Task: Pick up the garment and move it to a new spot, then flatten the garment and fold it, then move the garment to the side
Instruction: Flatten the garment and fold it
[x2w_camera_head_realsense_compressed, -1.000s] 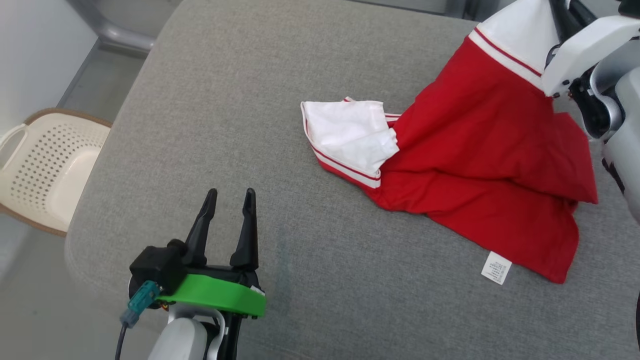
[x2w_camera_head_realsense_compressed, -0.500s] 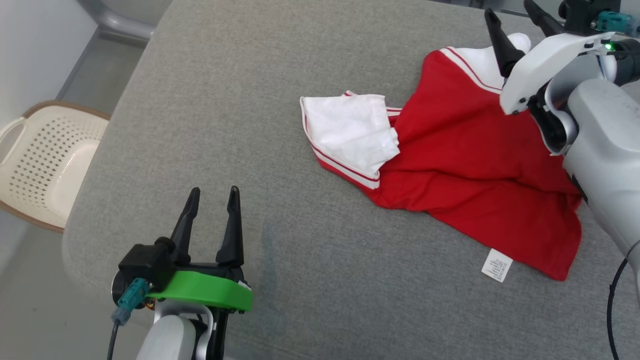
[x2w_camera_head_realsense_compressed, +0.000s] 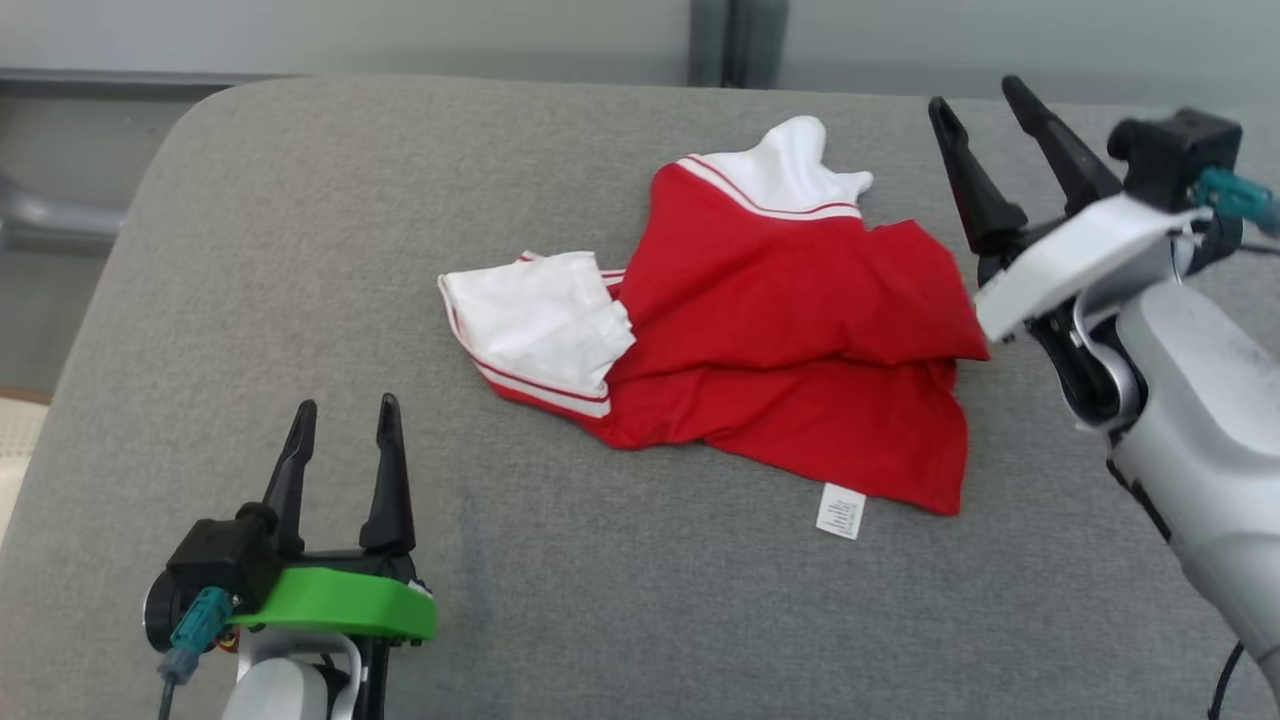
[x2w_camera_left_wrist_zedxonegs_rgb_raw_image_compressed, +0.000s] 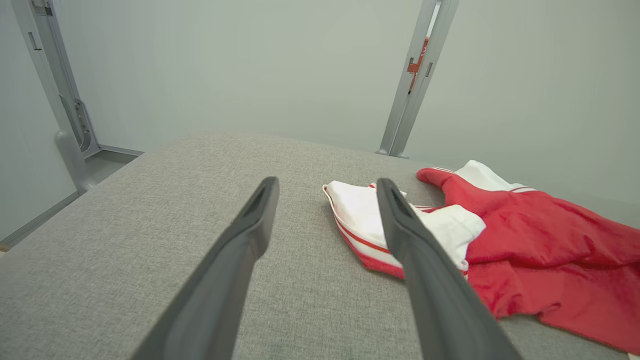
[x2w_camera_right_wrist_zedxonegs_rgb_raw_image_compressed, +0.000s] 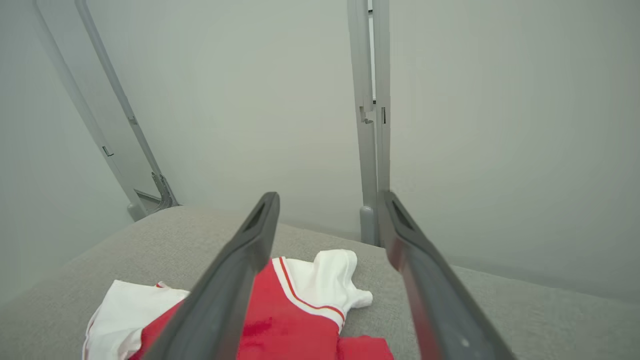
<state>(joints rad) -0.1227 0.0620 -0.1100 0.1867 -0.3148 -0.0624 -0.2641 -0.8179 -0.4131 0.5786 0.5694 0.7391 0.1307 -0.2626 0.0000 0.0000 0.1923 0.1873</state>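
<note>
The crumpled red-and-white fabric garment (x2w_camera_head_realsense_compressed: 790, 330) lies centrally on the grey upholstered worktop (x2w_camera_head_realsense_compressed: 600, 600). The left gripper (x2w_camera_head_realsense_compressed: 347, 402) and right gripper (x2w_camera_head_realsense_compressed: 973, 92) flank it, jaws parted, clear of the cloth.

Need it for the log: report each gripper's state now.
Left gripper: open, holding nothing.
Right gripper: open, holding nothing, beside the garment.

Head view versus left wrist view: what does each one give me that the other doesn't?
Head view adds the right tool, open, beside the red-and-white garment. Left wrist view adds the red fitting high on the grey post behind the grey cushion. Both show the garment crumpled on the cushion and the left tool, open.
</note>
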